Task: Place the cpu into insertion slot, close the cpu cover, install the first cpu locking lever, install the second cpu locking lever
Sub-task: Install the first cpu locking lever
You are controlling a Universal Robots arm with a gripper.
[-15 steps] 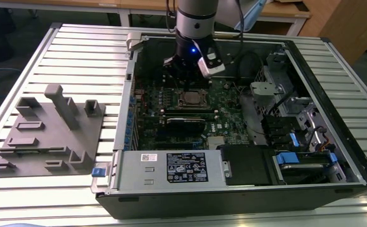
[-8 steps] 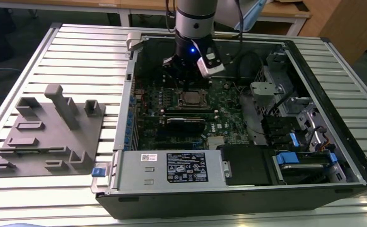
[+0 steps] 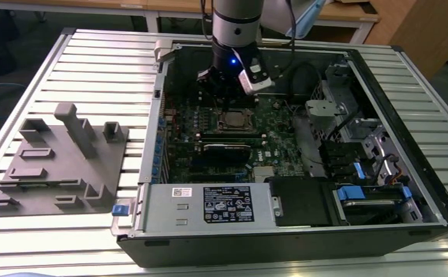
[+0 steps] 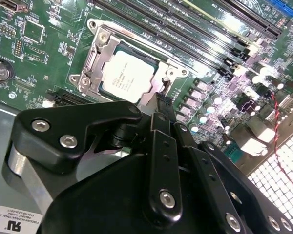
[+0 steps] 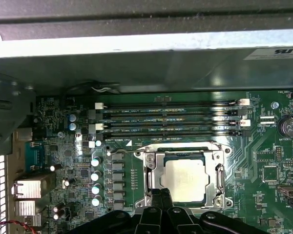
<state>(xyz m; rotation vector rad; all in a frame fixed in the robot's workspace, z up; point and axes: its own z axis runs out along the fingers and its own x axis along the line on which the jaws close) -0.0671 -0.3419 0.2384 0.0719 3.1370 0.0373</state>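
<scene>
Black metal fingers of the gripper (image 4: pixel 161 105) are pressed together, no gap between the tips. The tips meet right at one edge of the thin silver square cpu cover (image 4: pixel 98 51), a metal frame with a large central cutout. I cannot tell whether they pinch anything there.

The cover lies flat. Through its cutout shows the one cpu (image 4: pixel 127 75), a small flat square chip with a dull silver-grey top. It sits level inside the insertion slot (image 5: pixel 161 175), a square black-rimmed socket whose dark rim shows as a narrow band around the chip. One thin metal locking lever (image 5: pixel 129 152) runs out past a corner of the frame; I cannot tell whether it is hooked down.

The socket sits on a green motherboard (image 5: pixel 263 161). The first wrist view shows four long narrow black memory slots (image 5: pixel 171 112) side by side just beyond the socket, and one round coin battery (image 5: pixel 289 126).

In the exterior view, the silver-grey robot arm (image 3: pixel 235 23) comes straight down from the top centre of the frame into the open black computer case (image 3: pixel 420 138). Its wrist is upright and its fingers point down at the socket near the frame's centre. The case also holds one grey power-supply box (image 3: pixel 208 205) along its lower edge.

The case lies on a pale slatted metal table (image 3: pixel 93 63). One grey moulded fixture tray (image 3: pixel 55 167) with upright posts rests at the frame's left.
</scene>
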